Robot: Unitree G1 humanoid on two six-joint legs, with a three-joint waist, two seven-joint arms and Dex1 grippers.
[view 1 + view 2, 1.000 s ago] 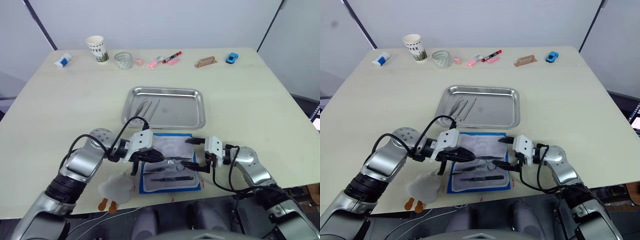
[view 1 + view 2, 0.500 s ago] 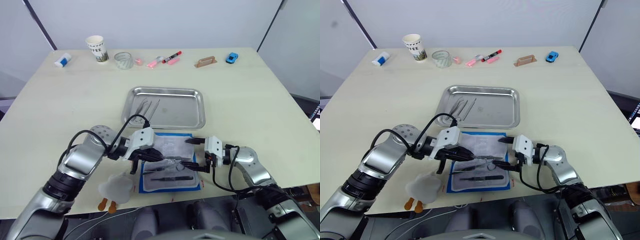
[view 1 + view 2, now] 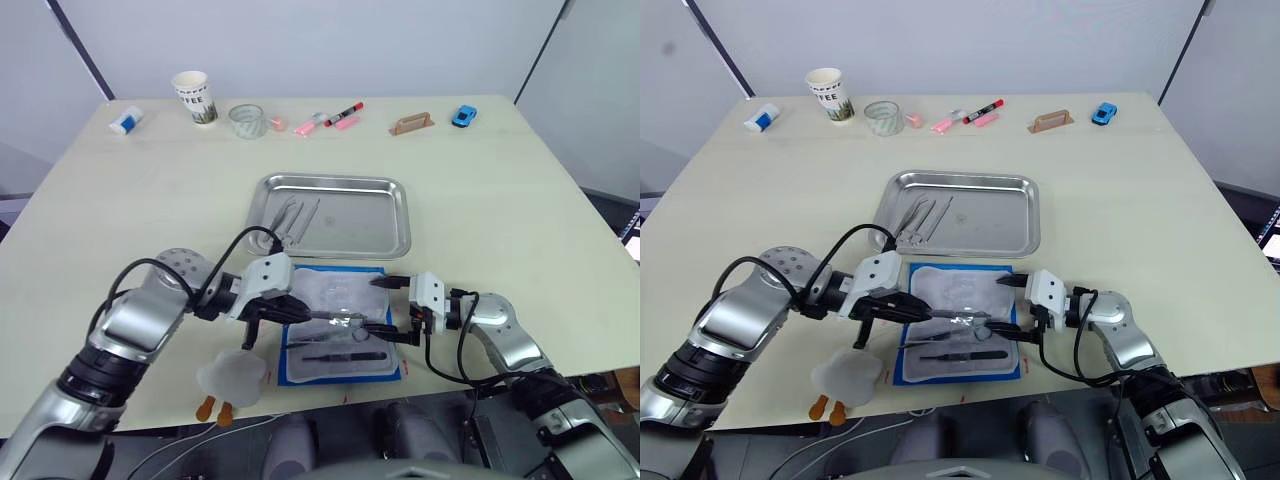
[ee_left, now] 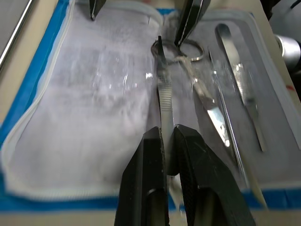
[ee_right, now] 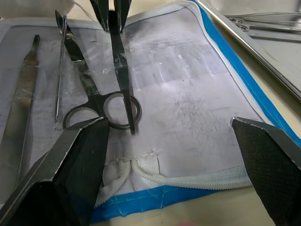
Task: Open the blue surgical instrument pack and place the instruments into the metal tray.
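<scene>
Near the front edge of a pale wooden table (image 3: 500, 220), the blue surgical instrument pack (image 3: 338, 325) lies opened flat. Its pale grey-white lining faces up, framed by a bright blue border and a white zipper edge, with a wrinkled clear film over the lining. Just beyond the pack sits the metal tray (image 3: 360, 215), shiny steel with rounded corners and a raised rim. A few slim silver instruments (image 3: 297, 213) already lie in the tray's left part.

On the lining rest more silver tools: ring-handled scissors (image 5: 101, 106), a thin straight probe (image 5: 59, 70) and a flat handle (image 5: 26, 96), side by side. The left gripper (image 4: 163, 146) reaches in from the pack's left side, its two black fingers pinched tight on a slim ridged pair of tweezers (image 4: 163, 89). The tweezers point across the pack, their far end beside the scissors' rings.

The right gripper (image 3: 388, 309) sits at the pack's right edge with its fingers spread wide and nothing between them, one near the pack's far corner and one near the scissors.

Along the table's far edge stand a paper cup (image 3: 195, 97), a small glass (image 3: 246, 120), pink and red markers (image 3: 335, 116) and a blue toy car (image 3: 463, 116).
</scene>
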